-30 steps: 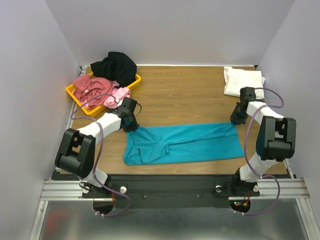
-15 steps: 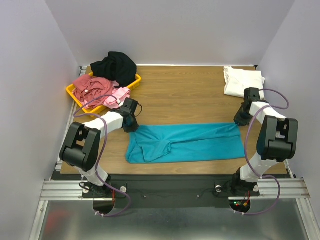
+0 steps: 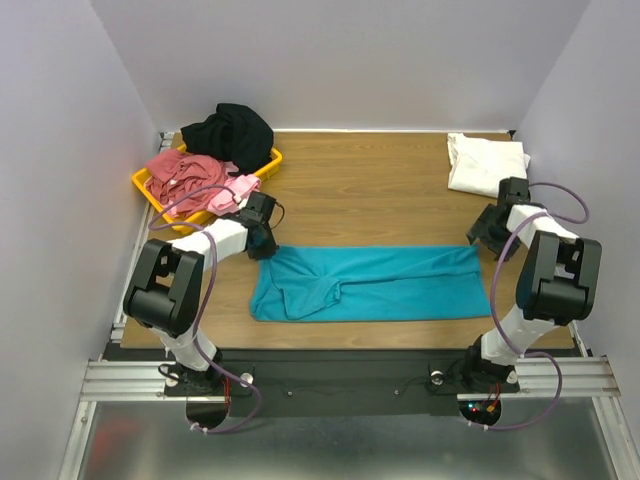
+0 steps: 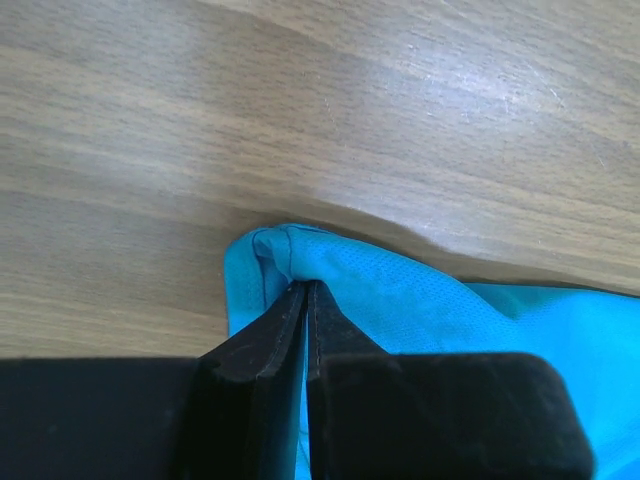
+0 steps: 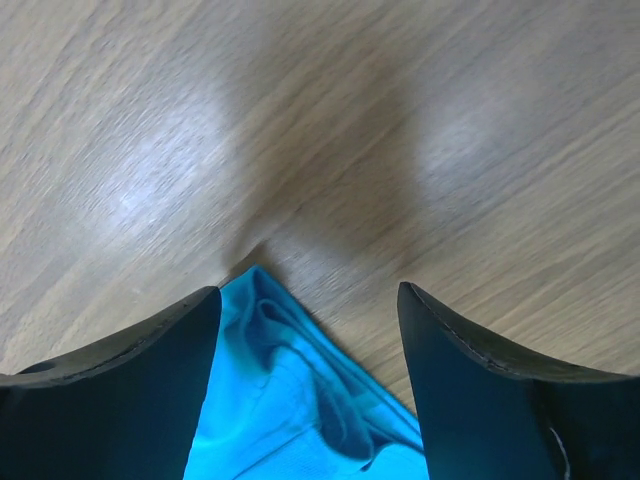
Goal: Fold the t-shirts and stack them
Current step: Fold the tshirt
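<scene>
The teal-blue t-shirt (image 3: 370, 283) lies as a long folded band across the near half of the table. My left gripper (image 3: 263, 243) is shut on its far left corner (image 4: 285, 250), the cloth pinched between the black fingers (image 4: 260, 345). My right gripper (image 3: 482, 240) stands open over the far right corner (image 5: 285, 380), which lies loose on the wood between the spread fingers (image 5: 135, 350). A white t-shirt (image 3: 485, 163) lies folded at the back right. The black t-shirt (image 3: 230, 130), the dusty red one (image 3: 180, 172) and the pink one (image 3: 235, 190) are heaped at the back left.
A yellow tray (image 3: 265, 167) at the back left holds the red and pink shirts, the black one draped over its far side. Grey walls close in the table on three sides. Bare wood (image 3: 370, 195) stretches between the tray and the white shirt.
My right gripper has opened and let go of the teal shirt's right corner, drawing slightly right. The shirt now lies flatter and straighter. My left gripper kept its hold and shifted little.
</scene>
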### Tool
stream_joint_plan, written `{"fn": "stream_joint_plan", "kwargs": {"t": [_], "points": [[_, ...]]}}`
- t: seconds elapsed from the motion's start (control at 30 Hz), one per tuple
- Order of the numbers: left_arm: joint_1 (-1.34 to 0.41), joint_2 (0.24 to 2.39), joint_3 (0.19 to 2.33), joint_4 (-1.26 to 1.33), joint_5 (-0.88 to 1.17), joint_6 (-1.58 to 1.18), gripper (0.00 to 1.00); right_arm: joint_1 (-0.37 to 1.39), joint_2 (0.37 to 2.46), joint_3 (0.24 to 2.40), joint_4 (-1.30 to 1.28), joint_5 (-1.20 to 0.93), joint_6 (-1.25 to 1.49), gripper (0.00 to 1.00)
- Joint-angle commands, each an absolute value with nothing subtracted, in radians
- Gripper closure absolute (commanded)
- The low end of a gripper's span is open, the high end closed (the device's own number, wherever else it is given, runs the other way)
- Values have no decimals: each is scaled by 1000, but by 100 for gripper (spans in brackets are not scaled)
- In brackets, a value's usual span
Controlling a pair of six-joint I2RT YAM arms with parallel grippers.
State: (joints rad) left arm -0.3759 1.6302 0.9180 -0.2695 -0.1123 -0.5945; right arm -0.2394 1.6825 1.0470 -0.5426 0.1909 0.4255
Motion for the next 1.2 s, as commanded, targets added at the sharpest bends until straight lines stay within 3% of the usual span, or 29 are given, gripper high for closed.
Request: {"fn": "stream_joint_plan", "kwargs": {"t": [0.0, 0.07, 0.13, 0.17, 0.33, 0.5, 0.8, 0.97, 1.17], "points": [[-364, 1658, 1012, -330, -153, -554, 82, -262, 1643, 1054, -549, 175, 440, 22], [-364, 1658, 1053, -348, -156, -542, 78, -262, 1618, 1063, -560, 166, 439, 22], [-364, 1660, 1101, -373, -158, -528, 68, -262, 1571, 1075, -565, 117, 433, 22], [-365, 1661, 1152, -383, -164, -516, 57, -262, 1553, 1078, -565, 95, 416, 22], [-368, 1660, 1279, -466, -182, -497, 39, -215, 1477, 1097, -566, 31, 374, 22], [-385, 1635, 1298, -489, -143, -508, 38, -106, 1424, 1095, -565, 8, 289, 22], [-540, 1599, 1095, -422, 78, -603, 39, -26, 1494, 988, -564, -300, 233, 23], [-555, 1609, 977, -341, 169, -627, 39, -20, 1543, 956, -563, -328, 250, 23], [-555, 1712, 1018, -327, 135, -592, 40, -18, 1603, 959, -565, -301, 275, 23]]}}
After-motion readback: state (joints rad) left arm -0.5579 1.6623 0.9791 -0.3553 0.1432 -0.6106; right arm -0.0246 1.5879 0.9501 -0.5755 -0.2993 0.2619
